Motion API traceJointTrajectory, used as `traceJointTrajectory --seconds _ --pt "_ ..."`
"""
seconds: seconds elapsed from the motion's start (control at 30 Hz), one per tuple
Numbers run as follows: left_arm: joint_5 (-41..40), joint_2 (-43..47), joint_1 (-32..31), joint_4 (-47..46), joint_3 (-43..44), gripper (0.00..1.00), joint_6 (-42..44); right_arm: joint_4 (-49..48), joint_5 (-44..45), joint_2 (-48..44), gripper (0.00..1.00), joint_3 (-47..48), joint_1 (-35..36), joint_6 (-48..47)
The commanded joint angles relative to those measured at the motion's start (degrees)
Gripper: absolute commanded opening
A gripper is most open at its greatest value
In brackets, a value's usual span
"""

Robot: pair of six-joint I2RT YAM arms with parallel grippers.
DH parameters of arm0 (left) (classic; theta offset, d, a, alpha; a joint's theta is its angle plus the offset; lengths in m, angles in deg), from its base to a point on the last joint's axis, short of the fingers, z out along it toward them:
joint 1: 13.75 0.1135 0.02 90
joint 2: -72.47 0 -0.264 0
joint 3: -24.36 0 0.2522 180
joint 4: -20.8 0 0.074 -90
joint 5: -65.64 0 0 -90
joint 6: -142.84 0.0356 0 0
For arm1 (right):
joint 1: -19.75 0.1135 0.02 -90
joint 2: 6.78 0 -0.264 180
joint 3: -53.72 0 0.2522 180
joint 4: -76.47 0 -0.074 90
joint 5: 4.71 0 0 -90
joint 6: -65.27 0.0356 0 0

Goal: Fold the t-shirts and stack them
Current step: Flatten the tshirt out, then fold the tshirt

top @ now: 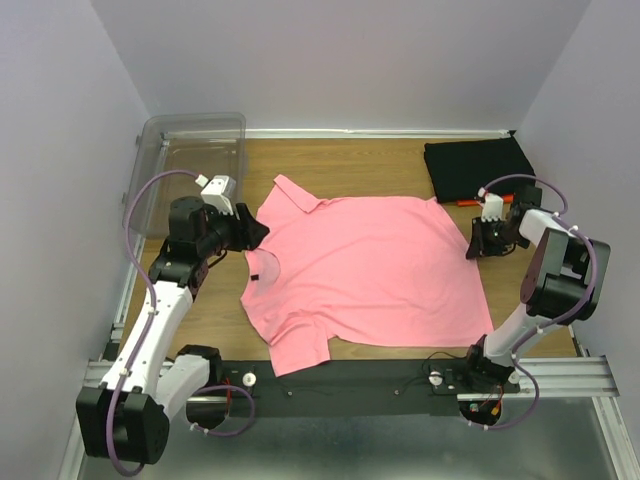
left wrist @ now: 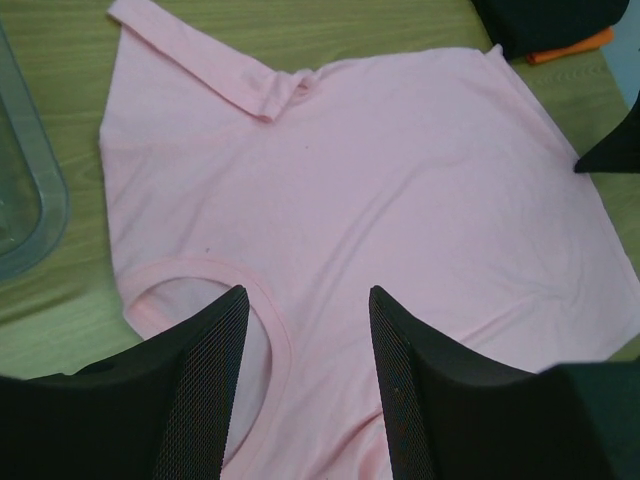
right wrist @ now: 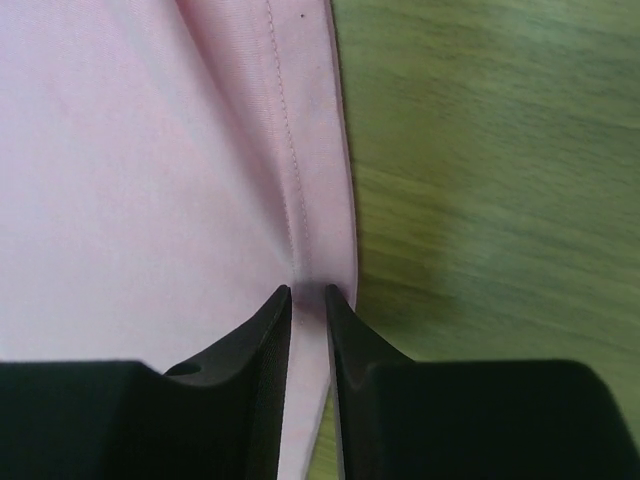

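A salmon-pink t-shirt lies spread flat on the wooden table, its neck to the left and its hem to the right. The far sleeve is folded over. My left gripper hovers open above the collar, its jaws wide apart with nothing held. My right gripper sits at the shirt's right edge, and its jaws pinch the stitched hem. A black t-shirt, folded into a rectangle, lies at the back right on top of an orange one, of which only a sliver shows.
A clear plastic bin stands at the back left, close to the left arm. Walls close in the table on three sides. Bare wood lies just right of the hem. The arms' black mounting rail runs along the near edge.
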Motion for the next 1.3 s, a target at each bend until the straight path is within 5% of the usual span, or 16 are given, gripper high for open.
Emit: traceJointTrajectory --seconds 0.0,0.33,0.5,0.83,1.27 --pt "5.59 -2.35 0.08 -4.86 -0.51 0.60 -0.30 4.60 13.71 0.38 0.28 -2.93 -0.60 -5.24" --pt "5.42 -4.64 -1.23 -6.62 1.69 0.60 1.19 13.12 15.31 -5.15 0.32 -5.40 -0.69 -12.80" --pt "4.01 -4.64 -1.41 -8.11 0.46 0.60 1.98 15.76 4.36 -8.85 0.55 1.45 -0.77 -11.76" --pt "0.14 -2.88 -1.50 -8.99 0.37 0.60 4.18 8.12 -20.46 10.30 0.57 21.22 -0.69 0.98" --pt "-0.30 -1.04 -1.50 -8.90 0.19 0.61 4.44 0.21 -19.07 22.35 0.57 27.74 -0.69 6.35"
